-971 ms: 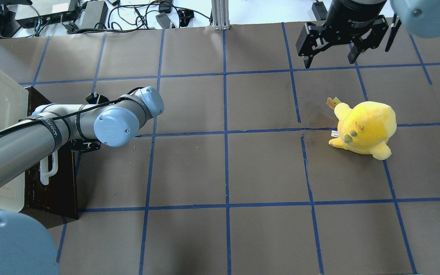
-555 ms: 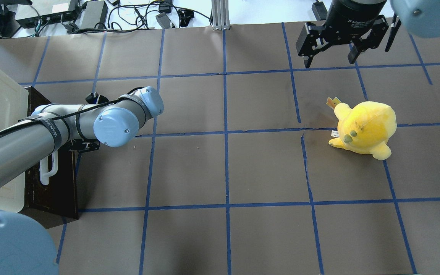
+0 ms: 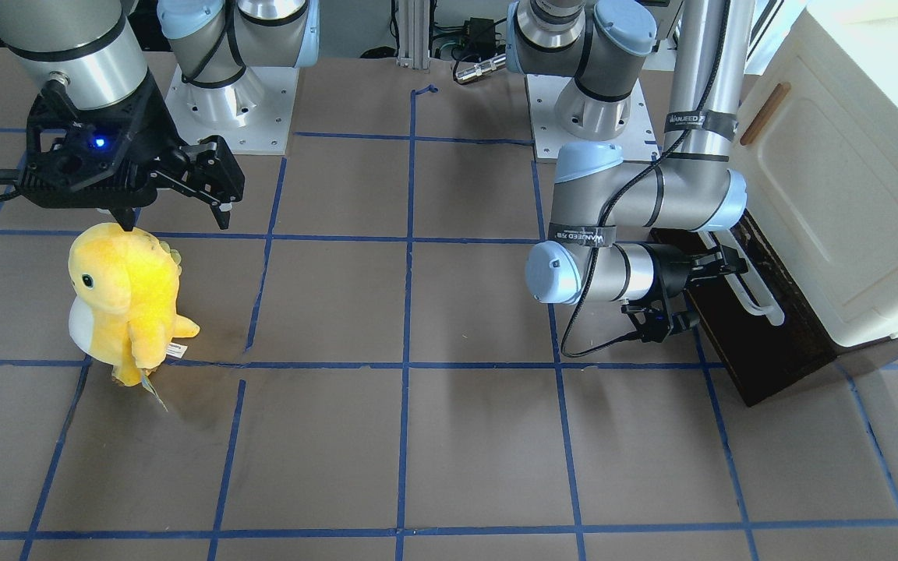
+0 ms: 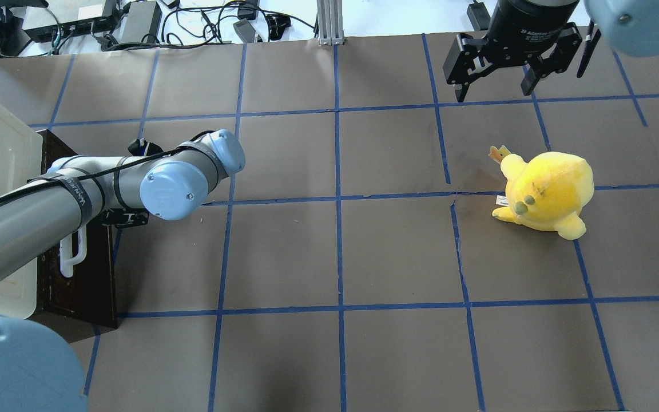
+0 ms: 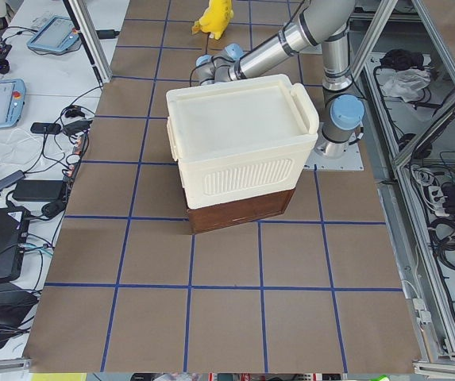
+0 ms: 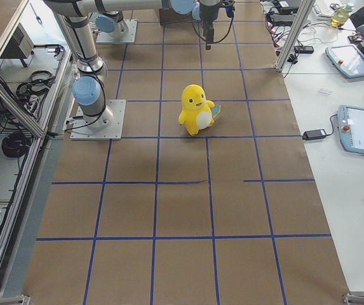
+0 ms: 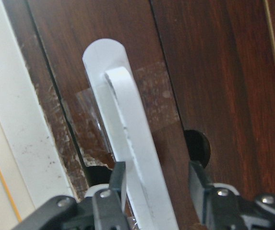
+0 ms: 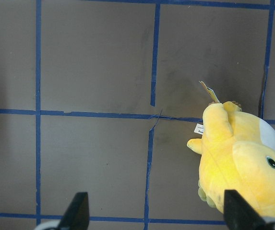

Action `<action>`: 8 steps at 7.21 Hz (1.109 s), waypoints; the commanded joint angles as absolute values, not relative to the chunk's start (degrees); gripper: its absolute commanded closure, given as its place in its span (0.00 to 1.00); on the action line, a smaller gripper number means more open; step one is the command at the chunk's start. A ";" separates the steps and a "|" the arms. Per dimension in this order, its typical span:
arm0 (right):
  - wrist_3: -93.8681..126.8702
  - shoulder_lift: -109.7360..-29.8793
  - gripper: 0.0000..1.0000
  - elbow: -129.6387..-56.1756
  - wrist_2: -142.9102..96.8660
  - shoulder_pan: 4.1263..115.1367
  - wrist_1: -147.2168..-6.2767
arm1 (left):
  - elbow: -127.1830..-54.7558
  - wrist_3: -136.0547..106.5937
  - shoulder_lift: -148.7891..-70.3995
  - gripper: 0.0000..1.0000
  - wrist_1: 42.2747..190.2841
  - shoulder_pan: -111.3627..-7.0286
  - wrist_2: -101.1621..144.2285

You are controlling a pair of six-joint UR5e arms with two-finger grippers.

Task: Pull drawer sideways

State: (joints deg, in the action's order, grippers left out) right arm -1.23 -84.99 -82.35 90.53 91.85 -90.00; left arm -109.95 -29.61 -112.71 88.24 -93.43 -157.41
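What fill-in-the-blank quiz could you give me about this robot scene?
1. On the drawer, the left end effector has a finger on each side of the white ____.
2. The yellow stuffed toy stands on the robot's ____ side of the table.
3. The right end effector holds nothing and is ____.
Missing words: handle; right; open.

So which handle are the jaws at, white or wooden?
The long white bar handle on the dark drawer: the jaws of the left gripper sit either side of it. The small wooden handle on the cream bin is untouched.
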 commanded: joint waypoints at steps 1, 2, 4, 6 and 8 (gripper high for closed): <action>-1.23 -84.99 0.00 -82.35 90.53 91.85 -90.00 | -109.95 -29.53 -112.59 0.51 88.24 -93.43 -157.50; -1.32 -84.99 0.00 -82.35 90.53 91.85 -90.00 | -109.95 -29.53 -112.50 0.51 88.24 -93.43 -157.41; -1.23 -84.99 0.00 -82.35 90.53 91.85 -90.00 | -110.04 -29.53 -112.50 0.54 88.24 -93.43 -157.50; -1.23 -84.99 0.00 -82.35 90.53 91.85 -90.00 | -110.04 -29.62 -112.50 0.54 88.24 -93.43 -157.41; -1.23 -84.99 0.00 -82.35 90.53 91.85 -90.00 | -110.13 -29.71 -112.50 0.55 88.24 -93.43 -157.41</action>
State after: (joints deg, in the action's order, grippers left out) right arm -1.23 -84.99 -82.36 90.53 91.85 -90.00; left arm -110.06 -29.64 -112.50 88.24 -93.43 -157.42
